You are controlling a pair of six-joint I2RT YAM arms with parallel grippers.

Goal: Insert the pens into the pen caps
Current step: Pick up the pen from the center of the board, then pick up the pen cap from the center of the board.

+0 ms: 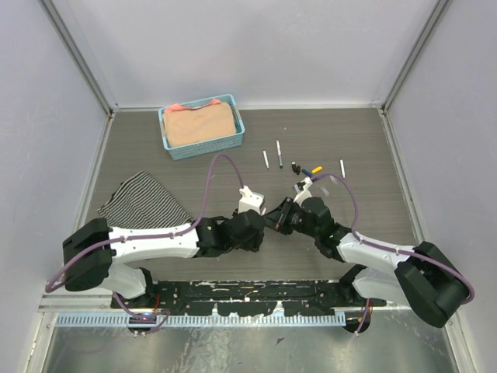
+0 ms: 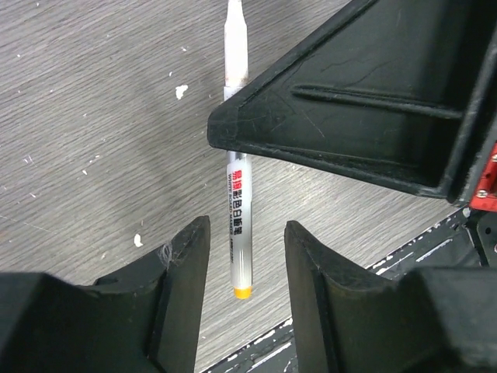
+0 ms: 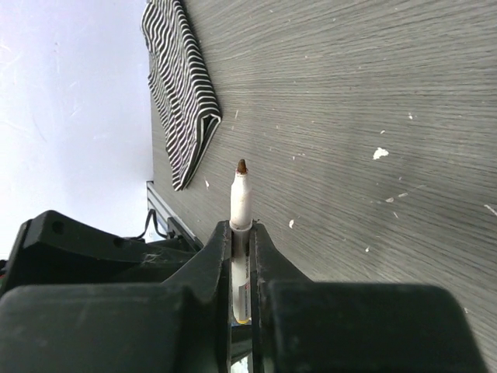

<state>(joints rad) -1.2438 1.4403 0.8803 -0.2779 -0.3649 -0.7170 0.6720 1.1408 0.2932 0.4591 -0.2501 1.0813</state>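
Right now the right gripper (image 3: 241,231) is clamped tight on a white pen (image 3: 241,190), its two fingers pressed flat against the barrel with no gap showing. The pen's brown uncapped tip sticks out beyond the fingertips, and its printed barrel runs back between them. In the left wrist view the same pen crosses under one black finger (image 2: 349,101) of the right gripper and ends in a small orange butt.

The left gripper (image 2: 246,233) stands partly open around that lower end of the pen. Its fingers flank the barrel on both sides, with clear space between each pad and the pen, so it grips nothing. From above, the two arms meet nose to nose over the middle of the grey wood-grain table (image 1: 155,155), near its front half.

Further back on the table lie three loose pens (image 1: 279,153), two side by side and one apart to the right. Between them sit a few small pen caps (image 1: 316,169), a dark one and a yellow-and-blue cluster; I cannot tell them apart more finely. A blue basket (image 1: 237,124) holding a peach cloth (image 1: 198,124) sits at the back left, and a striped cloth (image 1: 144,203) lies at the left.
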